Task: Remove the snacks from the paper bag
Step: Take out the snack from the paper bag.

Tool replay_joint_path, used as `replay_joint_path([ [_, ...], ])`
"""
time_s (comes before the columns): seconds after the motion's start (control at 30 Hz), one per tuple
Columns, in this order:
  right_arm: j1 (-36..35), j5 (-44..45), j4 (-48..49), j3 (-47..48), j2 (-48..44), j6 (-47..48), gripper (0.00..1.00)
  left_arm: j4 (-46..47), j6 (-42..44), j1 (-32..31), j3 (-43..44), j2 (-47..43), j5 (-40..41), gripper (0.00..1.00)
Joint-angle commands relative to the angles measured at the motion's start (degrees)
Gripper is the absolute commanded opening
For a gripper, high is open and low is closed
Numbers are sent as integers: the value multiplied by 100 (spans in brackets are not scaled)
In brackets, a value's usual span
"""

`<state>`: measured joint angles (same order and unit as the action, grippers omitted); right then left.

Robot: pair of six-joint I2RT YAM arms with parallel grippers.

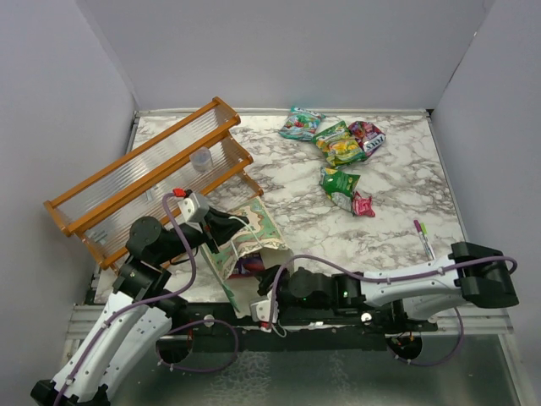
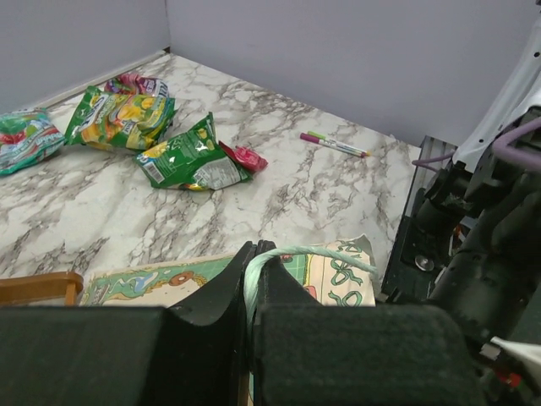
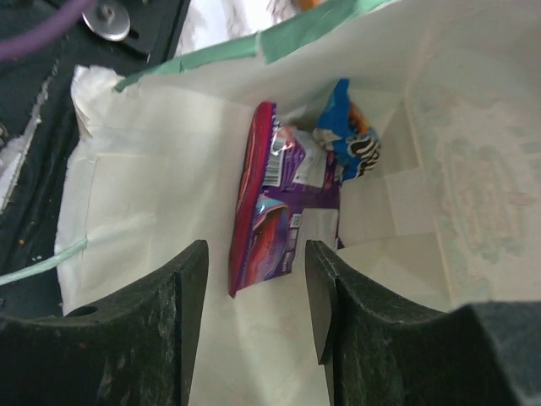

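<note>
From above, the paper bag (image 1: 254, 227) lies on its side on the marble table (image 1: 397, 245), just in front of the orange rack (image 1: 144, 182), its mouth toward my bases. My left gripper (image 1: 235, 222) is at its rim. Five packets lie out on the far side, well apart from the bag: a teal packet (image 1: 301, 123), a green-and-yellow packet (image 1: 340, 144), a purple-pink packet (image 1: 368, 135), a green packet (image 1: 340, 182) and a small pink packet (image 1: 363, 205). A pen (image 1: 423, 238) lies off to the right.

Through my left wrist, the fingers are pinched narrow on a mint-green strip of the bag. Whether it is rim or handle I cannot tell. It holds the mouth up.

Through my right wrist, my right gripper (image 3: 254, 304) is part open and holds nothing, looking into the bag. Ahead of it a purple packet (image 3: 275, 207) stands on edge against the cream lining, with a blue packet (image 3: 349, 139) behind it at the bottom.

I see three risks. The foil is slick and the packet is on edge, so a shallow pinch could let it slip free. If I close off-line, I could catch the lining along with it and drag the whole bag. And if my left grip slides off that thin strip, the mouth could sag over my fingers and hide both packets.
</note>
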<state>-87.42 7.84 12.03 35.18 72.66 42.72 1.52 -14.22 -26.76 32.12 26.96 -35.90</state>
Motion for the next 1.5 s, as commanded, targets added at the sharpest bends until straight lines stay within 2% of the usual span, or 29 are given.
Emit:
replay_joint_path([
  [0.0, -21, 572, 555, 106, 668, 41, 51, 157, 99, 5, 6, 37, -226, 0],
  [0.27, 213, 1009, 840, 337, 1530, 105, 51, 213, 89, 5, -4, 62, -344, 0],
  [0.73, 787, 516, 1671, 270, 2302, -72, 49, 252, 82, 5, -9, 44, -484, 0],
  [1.07, 1045, 500, 2433, 332, 3048, 52, 48, 287, 63, 5, -16, 26, -520, 0],
  [1.17, 1170, 517, 2855, 282, 3113, 50, 41, 280, 64, 5, -19, 23, -506, 0],
  [1.27, 1209, 506, 2932, 282, 2976, 192, 19, 258, 68, 5, -18, 24, -469, 0],
  [1.47, 1206, -12, 2485, 175, 2196, 338, 2, 160, 147, 5, 16, 87, -312, 0],
])
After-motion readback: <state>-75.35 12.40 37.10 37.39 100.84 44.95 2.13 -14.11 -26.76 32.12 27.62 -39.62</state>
